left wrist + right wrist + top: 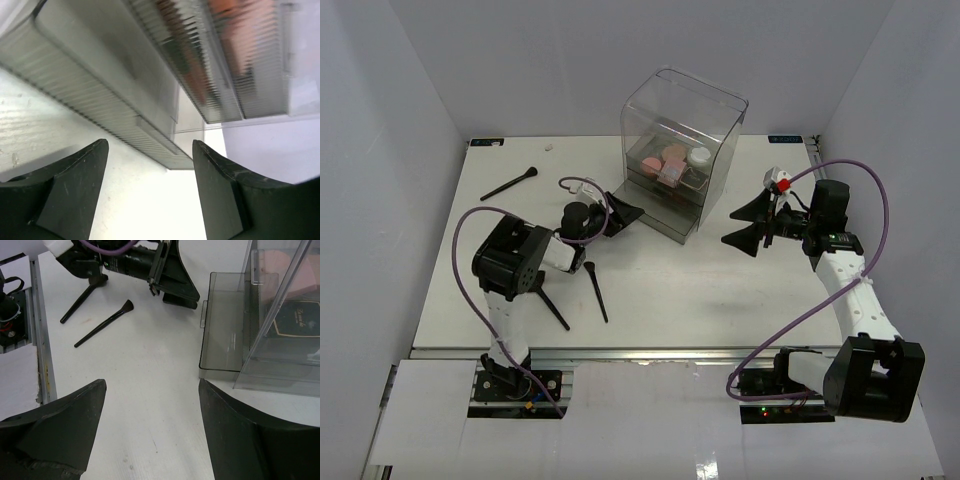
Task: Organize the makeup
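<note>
**Drawer open, brushes waiting on the tabletop**

The left gripper [150, 150] is released, its jaws spread and empty just in front of the open drawer [222, 322] of the clear box [685, 140]. The right gripper [152, 385] is spread and empty too. Pink compacts [670, 158] sit inside the box. A brush [596, 290] lies on the tabletop [720, 290] beside the left arm, and a far brush [510, 183] lies well apart. Probably best: grip the near brush mid-handle, keep it level, and lay it lengthwise in the drawer.
</note>
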`<action>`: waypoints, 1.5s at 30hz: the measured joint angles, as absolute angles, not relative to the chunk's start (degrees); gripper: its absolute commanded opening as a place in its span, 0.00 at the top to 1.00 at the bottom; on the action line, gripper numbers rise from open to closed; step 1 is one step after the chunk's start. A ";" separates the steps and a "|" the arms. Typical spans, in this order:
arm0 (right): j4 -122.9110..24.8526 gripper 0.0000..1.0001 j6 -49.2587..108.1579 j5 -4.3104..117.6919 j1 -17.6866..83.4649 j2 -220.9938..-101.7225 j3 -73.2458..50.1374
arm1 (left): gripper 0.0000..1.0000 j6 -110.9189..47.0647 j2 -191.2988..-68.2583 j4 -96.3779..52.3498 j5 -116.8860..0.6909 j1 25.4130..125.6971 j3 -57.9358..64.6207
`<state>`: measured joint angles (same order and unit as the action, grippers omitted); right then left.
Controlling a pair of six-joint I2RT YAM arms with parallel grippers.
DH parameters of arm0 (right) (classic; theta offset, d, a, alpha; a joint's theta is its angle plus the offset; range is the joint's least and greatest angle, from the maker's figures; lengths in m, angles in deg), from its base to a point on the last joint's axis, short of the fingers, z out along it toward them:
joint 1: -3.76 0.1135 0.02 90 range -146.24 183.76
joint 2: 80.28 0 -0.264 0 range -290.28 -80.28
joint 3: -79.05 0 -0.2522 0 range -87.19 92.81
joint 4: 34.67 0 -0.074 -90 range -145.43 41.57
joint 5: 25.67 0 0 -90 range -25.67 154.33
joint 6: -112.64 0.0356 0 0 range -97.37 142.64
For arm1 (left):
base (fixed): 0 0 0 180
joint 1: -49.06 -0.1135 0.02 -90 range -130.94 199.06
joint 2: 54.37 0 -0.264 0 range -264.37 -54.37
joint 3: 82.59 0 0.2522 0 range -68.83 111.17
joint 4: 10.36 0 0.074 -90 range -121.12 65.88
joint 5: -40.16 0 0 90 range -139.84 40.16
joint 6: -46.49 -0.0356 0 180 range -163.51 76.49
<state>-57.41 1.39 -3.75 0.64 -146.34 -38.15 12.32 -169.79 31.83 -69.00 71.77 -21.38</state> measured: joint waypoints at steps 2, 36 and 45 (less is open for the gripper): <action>-58.28 0.19 0.74 -3.29 1.48 -146.34 -38.14 | 0.15 9.63 -164.49 29.31 -69.12 71.50 -22.02; -80.82 0.10 16.89 51.16 62.60 -203.28 7.62 | 0.02 -28.60 -74.28 -34.59 -34.38 66.44 -36.21; -78.19 0.05 29.05 69.03 68.51 -203.30 7.63 | 0.02 -29.11 -73.76 -34.66 -33.93 66.44 -36.21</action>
<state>-78.19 29.05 69.03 68.51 -203.30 7.63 -29.11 -73.76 -34.66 -33.93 66.44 -36.21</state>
